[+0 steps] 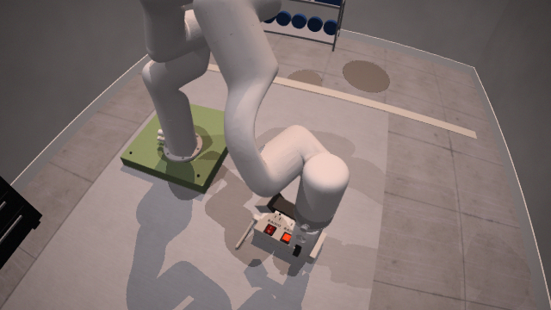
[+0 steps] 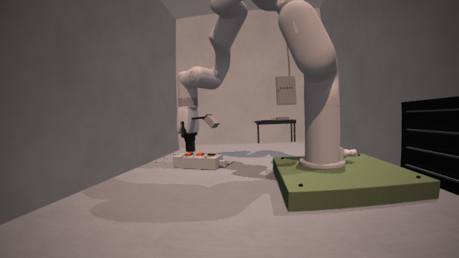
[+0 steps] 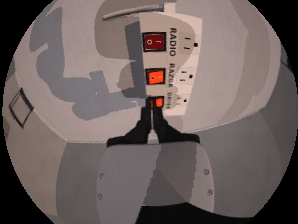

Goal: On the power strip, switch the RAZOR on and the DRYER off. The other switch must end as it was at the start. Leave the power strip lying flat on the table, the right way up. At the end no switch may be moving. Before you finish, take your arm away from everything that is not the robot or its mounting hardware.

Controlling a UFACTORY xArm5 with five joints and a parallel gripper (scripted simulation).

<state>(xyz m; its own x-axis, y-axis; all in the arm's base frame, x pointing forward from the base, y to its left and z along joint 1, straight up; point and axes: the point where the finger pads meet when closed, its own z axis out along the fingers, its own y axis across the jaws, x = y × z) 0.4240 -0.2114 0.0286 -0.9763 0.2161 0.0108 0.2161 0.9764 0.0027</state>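
Note:
The white power strip (image 1: 263,238) (image 2: 195,163) (image 3: 182,22) lies flat, switches up. The RADIO switch (image 1: 269,229) (image 2: 211,154) (image 3: 154,42) is dark red, unlit. The RAZOR switch (image 1: 286,237) (image 2: 200,153) (image 3: 156,77) glows orange. The DRYER switch (image 2: 189,153) (image 3: 159,102) also glows orange; the gripper hides it in the top view. My gripper (image 2: 190,150) (image 3: 151,105) is shut and empty, pointing down. Its tips are at the DRYER switch, over its left part in the wrist view; I cannot tell whether they touch it.
A short pale cord (image 1: 244,234) (image 3: 132,12) sticks out of the strip's RADIO end. The arm stands on a green base plate (image 1: 142,162) (image 2: 358,195), well away from the strip. A black drawer cabinet (image 1: 13,221) (image 2: 430,137) stands beyond the base.

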